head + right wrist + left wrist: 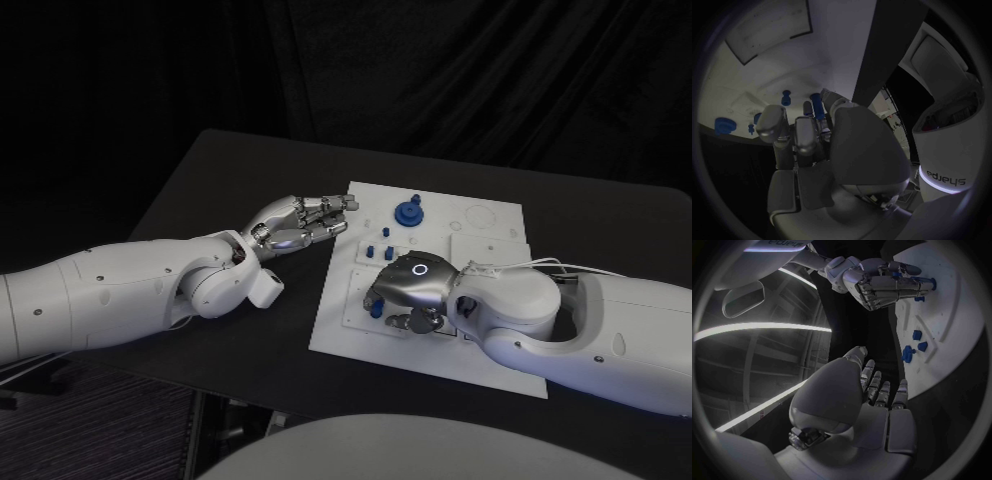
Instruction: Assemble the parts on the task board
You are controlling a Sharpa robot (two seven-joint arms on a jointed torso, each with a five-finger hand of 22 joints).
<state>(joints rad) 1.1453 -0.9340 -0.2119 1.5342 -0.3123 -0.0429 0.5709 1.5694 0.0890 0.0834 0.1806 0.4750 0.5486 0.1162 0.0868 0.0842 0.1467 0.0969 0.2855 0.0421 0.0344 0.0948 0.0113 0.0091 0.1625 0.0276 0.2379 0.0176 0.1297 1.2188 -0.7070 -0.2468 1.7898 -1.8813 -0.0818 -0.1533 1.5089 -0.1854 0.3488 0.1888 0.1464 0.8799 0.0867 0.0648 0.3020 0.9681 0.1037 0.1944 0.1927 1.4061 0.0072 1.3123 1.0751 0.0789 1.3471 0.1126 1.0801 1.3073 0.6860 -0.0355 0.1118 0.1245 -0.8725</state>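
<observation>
Right wrist view: the right hand (811, 135) pinches a blue peg (817, 106) over the task board (490, 230); tilt could jam insertion. The left hand (296, 225) waits empty, fingers loosely curled, above the bench (216, 170) beside the board.

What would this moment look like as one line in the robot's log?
right hand: over task board, pinching a blue part | left hand: at board's left edge, holding nothing | round blue part: standing at far end
</observation>
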